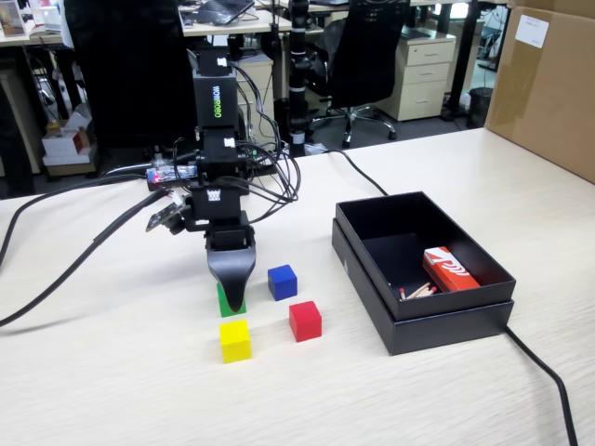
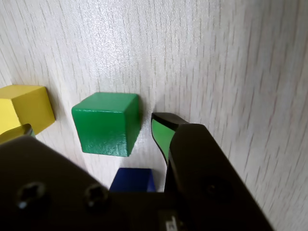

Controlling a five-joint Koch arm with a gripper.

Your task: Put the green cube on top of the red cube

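My claw (image 2: 91, 130) hangs open around the green cube (image 2: 107, 123), one tip on each side, nothing gripped; the cube sits on the table (image 1: 121, 381); just beside it lie the yellow cube (image 1: 235, 340) and blue cube (image 1: 282, 282); the red cube (image 1: 305, 321) lies near.

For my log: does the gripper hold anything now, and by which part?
Nothing is held. The green cube sits on the table between the open gripper fingers, untouched.

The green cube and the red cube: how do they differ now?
The green cube is green and sits under the tool, which hides most of it in the fixed view; the red cube is red and stands clear of the tool. Both rest on the table and look equal in size.
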